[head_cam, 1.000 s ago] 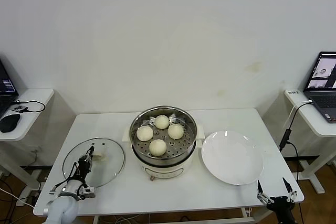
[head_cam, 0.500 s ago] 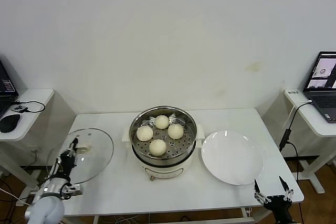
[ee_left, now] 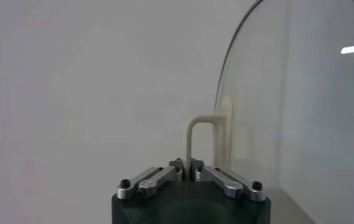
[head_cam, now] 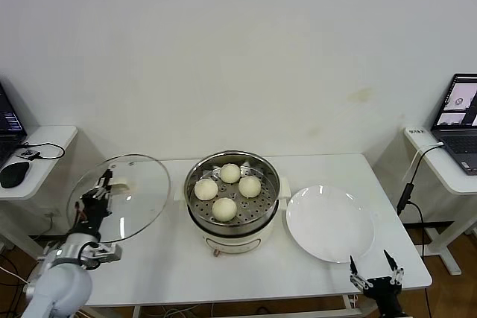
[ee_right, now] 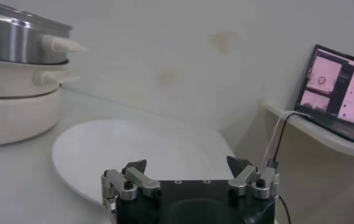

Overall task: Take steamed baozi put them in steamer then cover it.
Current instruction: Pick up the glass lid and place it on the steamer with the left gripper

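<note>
Left wrist view: left gripper pinched on the cover's cream handle, glass disc standing on edge filling the right of frame. The head view cannot resolve this pinch.

Head view: cover held tilted and raised at left of frame, off the table, apart from the steamer at centre. Left gripper sits on the cover's left side. Four steamed baozi rest on the perforated tray, pot uncovered.

White plate just right of steamer. Right gripper at lower right, near the table's front edge.

Right wrist view: right gripper fingers spread wide, holding nothing; plate ahead, steamer at left edge, laptop upper right.
</note>
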Robot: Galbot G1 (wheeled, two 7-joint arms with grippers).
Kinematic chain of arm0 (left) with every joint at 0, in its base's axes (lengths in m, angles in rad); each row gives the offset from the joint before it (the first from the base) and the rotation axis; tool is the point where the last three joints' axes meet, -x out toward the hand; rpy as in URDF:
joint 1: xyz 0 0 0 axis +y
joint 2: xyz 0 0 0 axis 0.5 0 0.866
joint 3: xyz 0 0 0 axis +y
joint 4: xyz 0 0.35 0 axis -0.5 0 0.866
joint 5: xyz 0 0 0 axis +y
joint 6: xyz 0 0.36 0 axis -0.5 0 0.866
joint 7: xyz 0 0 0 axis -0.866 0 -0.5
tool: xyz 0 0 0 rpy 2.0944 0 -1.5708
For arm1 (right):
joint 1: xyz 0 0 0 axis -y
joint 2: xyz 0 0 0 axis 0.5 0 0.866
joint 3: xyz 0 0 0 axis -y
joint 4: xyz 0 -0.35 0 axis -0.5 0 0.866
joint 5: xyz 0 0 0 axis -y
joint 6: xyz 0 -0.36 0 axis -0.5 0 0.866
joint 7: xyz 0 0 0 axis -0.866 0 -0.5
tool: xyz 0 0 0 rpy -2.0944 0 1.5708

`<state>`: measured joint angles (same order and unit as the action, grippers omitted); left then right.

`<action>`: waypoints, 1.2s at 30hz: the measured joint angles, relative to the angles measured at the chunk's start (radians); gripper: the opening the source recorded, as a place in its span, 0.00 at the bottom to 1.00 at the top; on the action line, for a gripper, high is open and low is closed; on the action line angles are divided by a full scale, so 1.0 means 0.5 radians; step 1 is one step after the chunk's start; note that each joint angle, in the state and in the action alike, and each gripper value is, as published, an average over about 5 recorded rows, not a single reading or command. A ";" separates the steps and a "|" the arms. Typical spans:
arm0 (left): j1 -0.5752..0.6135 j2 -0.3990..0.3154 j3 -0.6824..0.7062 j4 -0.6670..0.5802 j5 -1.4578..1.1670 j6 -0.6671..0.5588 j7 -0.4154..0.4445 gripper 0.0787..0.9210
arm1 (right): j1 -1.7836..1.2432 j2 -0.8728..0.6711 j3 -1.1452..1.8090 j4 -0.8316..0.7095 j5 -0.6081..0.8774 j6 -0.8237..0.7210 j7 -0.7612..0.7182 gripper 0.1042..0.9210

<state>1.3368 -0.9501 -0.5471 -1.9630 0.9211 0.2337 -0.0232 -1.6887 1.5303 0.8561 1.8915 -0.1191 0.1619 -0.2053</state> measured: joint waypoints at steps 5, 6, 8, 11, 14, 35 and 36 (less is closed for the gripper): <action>-0.143 0.003 0.236 -0.053 -0.002 0.150 0.081 0.07 | 0.017 0.037 -0.056 -0.030 -0.110 0.039 0.028 0.88; -0.178 -0.001 0.288 -0.055 0.003 0.178 0.099 0.07 | 0.021 0.043 -0.067 -0.038 -0.134 0.049 0.034 0.88; -0.256 -0.016 0.392 -0.054 0.018 0.235 0.137 0.07 | 0.027 0.052 -0.088 -0.055 -0.177 0.067 0.046 0.88; -0.382 -0.053 0.538 -0.041 0.055 0.316 0.197 0.07 | 0.035 0.063 -0.116 -0.081 -0.235 0.086 0.063 0.88; -0.507 -0.105 0.669 -0.014 0.107 0.392 0.259 0.07 | 0.043 0.071 -0.134 -0.102 -0.282 0.099 0.078 0.88; -0.957 -0.614 1.191 0.262 0.707 0.676 0.652 0.07 | 0.047 0.089 -0.171 -0.169 -0.393 0.180 0.093 0.88; -0.961 -0.630 1.201 0.275 0.726 0.678 0.657 0.07 | 0.047 0.089 -0.172 -0.172 -0.393 0.183 0.092 0.88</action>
<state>0.8565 -1.2649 0.0534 -1.8257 1.2842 0.5727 0.3055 -1.6652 1.5750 0.7703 1.8053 -0.3155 0.2535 -0.1591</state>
